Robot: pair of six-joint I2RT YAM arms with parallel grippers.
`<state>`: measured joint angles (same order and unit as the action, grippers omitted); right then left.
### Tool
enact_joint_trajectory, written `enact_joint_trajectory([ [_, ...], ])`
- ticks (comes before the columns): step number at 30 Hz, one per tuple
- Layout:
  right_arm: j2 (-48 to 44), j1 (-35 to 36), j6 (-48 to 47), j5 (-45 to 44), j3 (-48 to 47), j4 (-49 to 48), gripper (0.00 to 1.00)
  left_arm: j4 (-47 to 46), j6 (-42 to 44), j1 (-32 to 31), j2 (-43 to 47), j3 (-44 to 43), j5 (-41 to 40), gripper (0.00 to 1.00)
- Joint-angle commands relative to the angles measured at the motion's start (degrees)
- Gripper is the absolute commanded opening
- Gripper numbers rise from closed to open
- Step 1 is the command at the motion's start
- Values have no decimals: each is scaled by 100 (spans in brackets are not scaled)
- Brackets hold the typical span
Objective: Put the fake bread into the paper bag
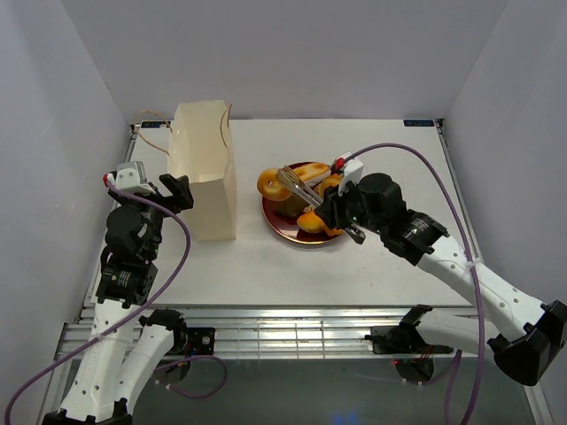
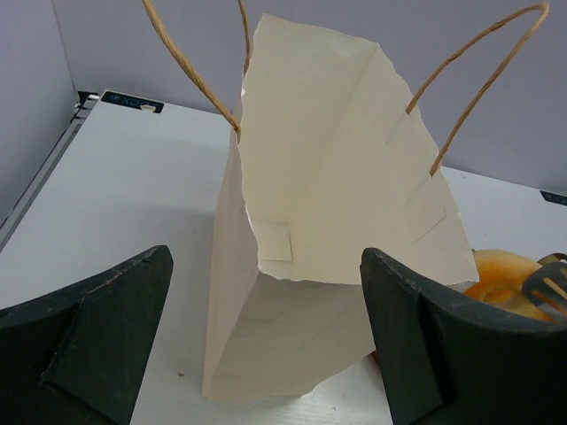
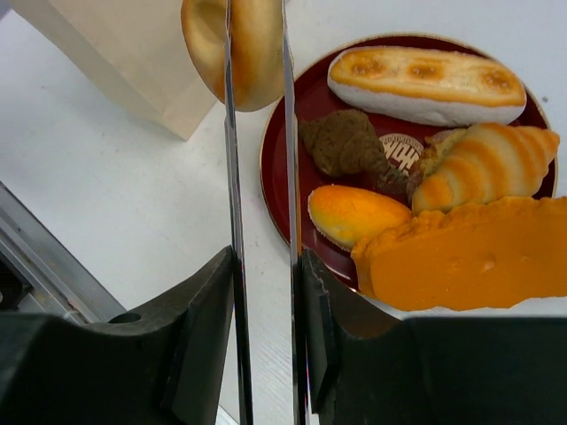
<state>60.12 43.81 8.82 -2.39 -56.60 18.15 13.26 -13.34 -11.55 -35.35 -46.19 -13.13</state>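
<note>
The paper bag (image 1: 205, 173) stands upright and open at the left; it fills the left wrist view (image 2: 328, 204). My left gripper (image 1: 174, 190) is open and empty just left of the bag, its jaws apart in front of it (image 2: 266, 266). My right gripper (image 3: 261, 266) is shut on the silver tongs (image 3: 232, 177). The tongs pinch the ring doughnut (image 3: 257, 44) at the plate's left rim, toward the bag (image 3: 115, 53). On the dark red plate (image 3: 275, 195) lie the long roll (image 3: 425, 84), the croissant (image 3: 487, 168), the oval bun (image 3: 354, 212) and the orange slab (image 3: 469, 266).
A dark brown pastry (image 3: 345, 142) also lies on the plate. White walls close in the table on the left, back and right. The metal rail of the table front (image 1: 283, 319) runs below the plate.
</note>
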Motion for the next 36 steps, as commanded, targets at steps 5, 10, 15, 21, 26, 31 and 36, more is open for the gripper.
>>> enact_joint_trajectory([
  [5,-185,31,59,387,-1334,118,36,-60,7,-23,125,32,-234,98],
  [10,-18,40,-99,494,-1942,250,36,-77,-37,-31,274,67,-445,98],
  [15,377,48,-266,704,-2688,391,36,-130,-107,-31,406,119,-787,98],
  [21,772,259,-346,977,-3094,137,36,-157,-142,-23,486,172,-964,98],
  [26,1177,558,-460,1136,-3472,-74,37,-139,-151,-23,415,163,-990,98],
  [31,1678,708,-504,1162,-3700,-321,38,-157,-160,-23,406,190,-973,98],
  [36,2169,716,-592,1109,-3858,-453,38,-148,-169,-23,380,190,-964,98],
])
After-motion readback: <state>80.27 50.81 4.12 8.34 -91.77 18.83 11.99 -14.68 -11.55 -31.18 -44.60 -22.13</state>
